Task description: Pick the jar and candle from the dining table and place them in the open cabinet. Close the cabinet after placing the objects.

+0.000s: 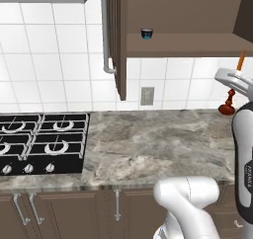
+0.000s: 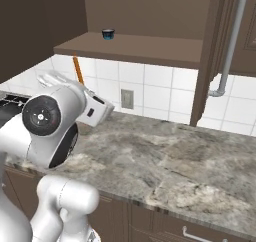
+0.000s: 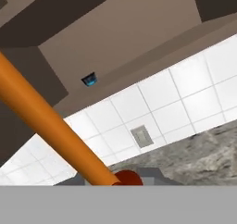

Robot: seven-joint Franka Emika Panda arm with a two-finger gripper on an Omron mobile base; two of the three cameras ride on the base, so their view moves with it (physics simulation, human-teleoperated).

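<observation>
My gripper (image 1: pixel 233 85) is shut on the candle (image 1: pixel 240 61), a thin orange taper with a dark red-brown base (image 1: pixel 227 107). It hangs tilted over the right end of the counter, below the cabinet's shelf. The orange stick (image 2: pixel 78 69) rises behind my arm in the right base view. In the hand view the candle (image 3: pixel 51 126) runs diagonally down to its red base (image 3: pixel 127 177). The cabinet (image 1: pixel 178 44) is open, its door (image 1: pixel 116 40) swung out to the left with a long silver handle (image 1: pixel 105 30). The jar and the dining table are out of view.
A small dark blue cup (image 1: pixel 147 33) stands on the cabinet shelf. Below lies a marble counter (image 1: pixel 158 144) with a black gas hob (image 1: pixel 42 143) at the left. A wall socket (image 1: pixel 147 96) sits in the white tiles.
</observation>
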